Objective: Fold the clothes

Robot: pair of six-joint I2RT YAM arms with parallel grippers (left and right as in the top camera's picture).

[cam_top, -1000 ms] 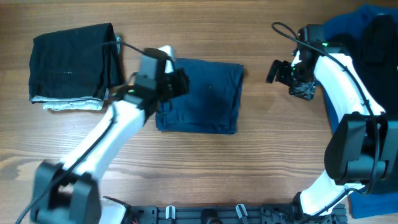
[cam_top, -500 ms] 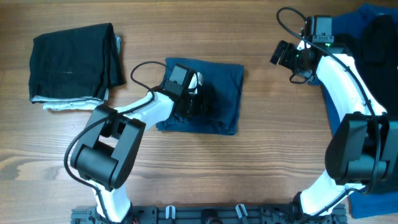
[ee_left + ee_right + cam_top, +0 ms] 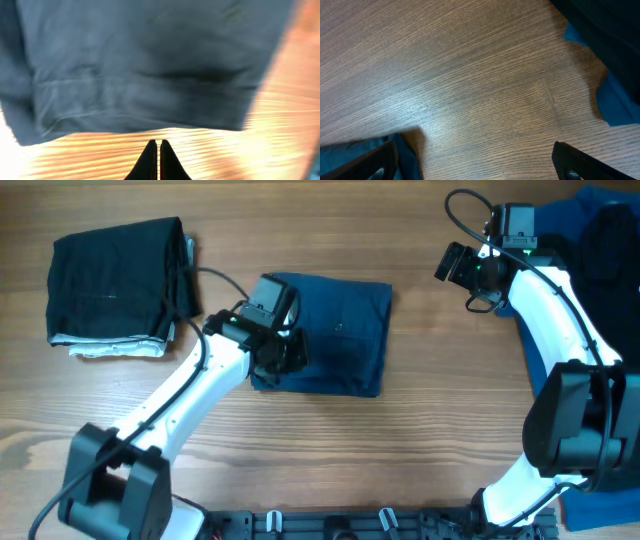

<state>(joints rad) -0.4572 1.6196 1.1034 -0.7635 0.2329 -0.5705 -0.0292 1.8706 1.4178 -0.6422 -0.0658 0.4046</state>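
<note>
Folded dark navy shorts (image 3: 340, 335) lie at the table's middle. They fill the top of the left wrist view (image 3: 145, 65). My left gripper (image 3: 290, 352) is shut and empty over the shorts' left part; its closed tips (image 3: 158, 146) show over bare wood beside the fabric's edge. My right gripper (image 3: 452, 265) is open and empty above bare wood at the right rear, its fingers (image 3: 475, 160) wide apart. A corner of the navy shorts (image 3: 355, 155) shows by its left finger. A folded black garment (image 3: 115, 275) on a pale grey-white one (image 3: 110, 350) lies at the left rear.
A heap of brighter blue (image 3: 585, 210) and black (image 3: 615, 250) clothes lies at the right rear edge, also at the top right of the right wrist view (image 3: 610, 45). Blue fabric (image 3: 600, 505) shows at the front right corner. Bare wood table (image 3: 440, 440) lies between.
My left gripper pushed right onto the navy shorts, then drew back left toward their left part. My right gripper rose toward the rear and has held still since.
</note>
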